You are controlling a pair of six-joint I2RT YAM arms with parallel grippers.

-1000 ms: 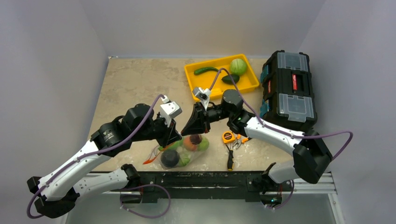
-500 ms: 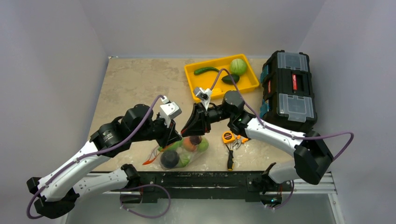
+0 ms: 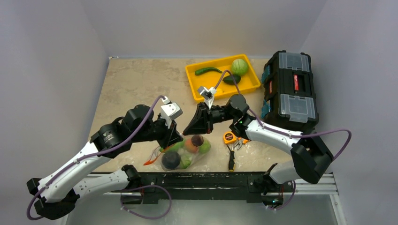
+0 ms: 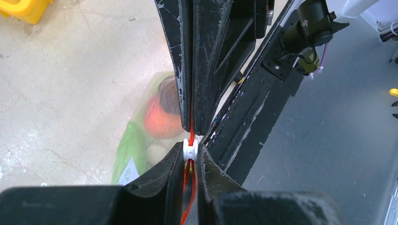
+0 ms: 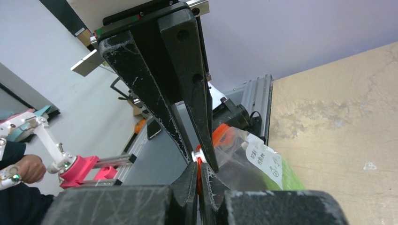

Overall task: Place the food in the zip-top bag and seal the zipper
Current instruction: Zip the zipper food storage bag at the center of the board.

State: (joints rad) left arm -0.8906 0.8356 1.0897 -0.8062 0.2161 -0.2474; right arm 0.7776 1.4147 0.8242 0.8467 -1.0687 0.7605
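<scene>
The clear zip-top bag (image 3: 185,151) lies at the table's near edge with food inside: an orange-red piece (image 3: 191,143), a dark eggplant (image 3: 171,159) and green pieces. My left gripper (image 3: 177,138) is shut on the zipper's white slider (image 4: 190,151). My right gripper (image 3: 186,133) meets it tip to tip and is shut on the orange-red zipper strip (image 5: 199,172) just beside the slider (image 5: 196,154). The left wrist view shows the orange piece (image 4: 157,119) and white cauliflower (image 4: 155,152) through the bag. A loose end of the strip (image 3: 152,161) trails left.
A yellow tray (image 3: 190,77) at the back holds a green chili (image 3: 206,71), a round green vegetable (image 3: 239,66) and a dark green piece (image 3: 231,79). A black toolbox (image 3: 288,91) stands at right. An orange tape measure (image 3: 229,137) and pliers (image 3: 231,157) lie right of the bag.
My right arm's wrist has shifted a little to the right and back. Both grippers stay clamped at the zipper above the bag. The bag has hardly moved.
</scene>
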